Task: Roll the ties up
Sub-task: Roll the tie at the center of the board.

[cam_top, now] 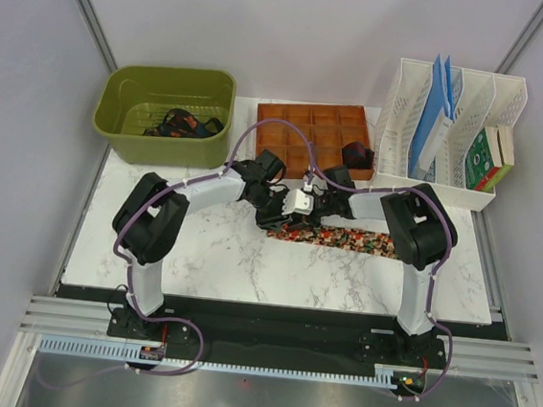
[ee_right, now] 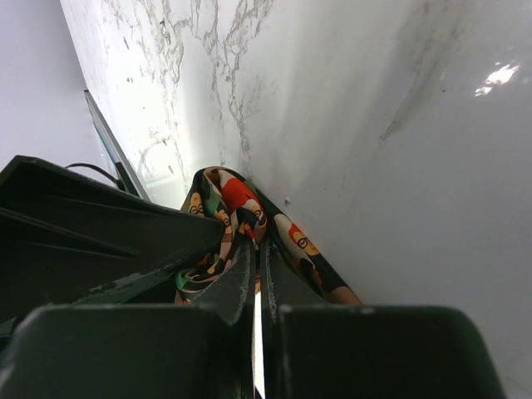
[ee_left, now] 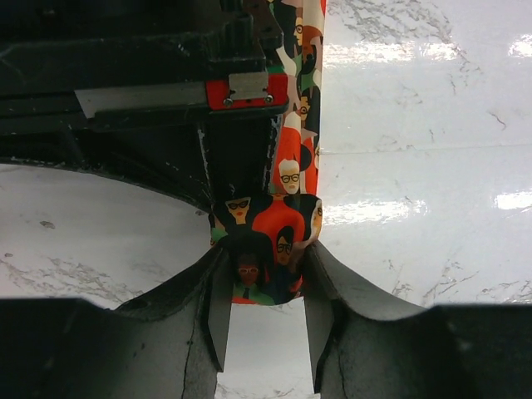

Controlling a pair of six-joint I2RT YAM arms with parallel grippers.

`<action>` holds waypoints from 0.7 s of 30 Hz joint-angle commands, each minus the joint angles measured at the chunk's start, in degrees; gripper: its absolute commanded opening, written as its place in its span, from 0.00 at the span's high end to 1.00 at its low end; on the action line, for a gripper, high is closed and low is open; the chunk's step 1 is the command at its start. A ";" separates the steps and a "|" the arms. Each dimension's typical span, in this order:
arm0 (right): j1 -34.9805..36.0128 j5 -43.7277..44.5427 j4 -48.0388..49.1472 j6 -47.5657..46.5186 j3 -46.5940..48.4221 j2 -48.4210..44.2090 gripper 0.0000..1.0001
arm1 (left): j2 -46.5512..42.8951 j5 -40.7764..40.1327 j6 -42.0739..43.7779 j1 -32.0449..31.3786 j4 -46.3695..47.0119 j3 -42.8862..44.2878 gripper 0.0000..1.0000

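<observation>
A speckled tie [cam_top: 345, 239], red, green and orange on black, lies as a strip across the marble table [cam_top: 199, 254]. Its left end is bunched up where both grippers meet. My left gripper [cam_top: 276, 204] is part open around that bunched end; in the left wrist view the tie [ee_left: 283, 216] sits between the fingers [ee_left: 218, 307]. My right gripper [cam_top: 315, 204] pinches the same end from the other side; in the right wrist view its gripper [ee_right: 256, 249] is shut on a fold of the tie [ee_right: 237, 199]. Dark ties [cam_top: 178, 122] lie in the green bin [cam_top: 129, 89].
A wooden compartment tray [cam_top: 297, 134] stands behind the grippers, with a dark rolled tie [cam_top: 356, 156] in a right-hand cell. A white file rack [cam_top: 405, 120] with folders and books stands at the back right. The right gripper's body [ee_left: 150, 91] fills the top of the left wrist view.
</observation>
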 commanded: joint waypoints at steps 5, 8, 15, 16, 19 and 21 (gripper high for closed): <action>0.65 4.25 2.83 1.66 -0.89 2.13 1.00 | 4.69 -3.99 -2.30 -3.63 -0.04 1.87 0.55; 0.39 3.02 3.62 2.54 -0.81 1.69 1.00 | 5.66 -6.27 -1.60 -4.60 -0.93 1.35 0.55; -0.40 0.21 3.36 5.35 -0.63 0.37 0.75 | 7.59 -10.23 -1.24 -5.04 -1.80 0.73 0.54; -0.49 -0.06 3.28 5.79 -0.54 0.20 0.73 | 7.85 -10.50 -1.07 -5.04 -2.33 0.82 0.55; -0.67 -0.06 1.70 5.45 0.16 -1.12 0.69 | 8.56 -11.56 -0.54 -5.13 -3.03 0.90 0.55; -1.28 -0.15 0.29 4.92 0.34 -2.00 0.68 | 8.82 -11.91 -0.45 -5.13 -3.39 0.99 0.56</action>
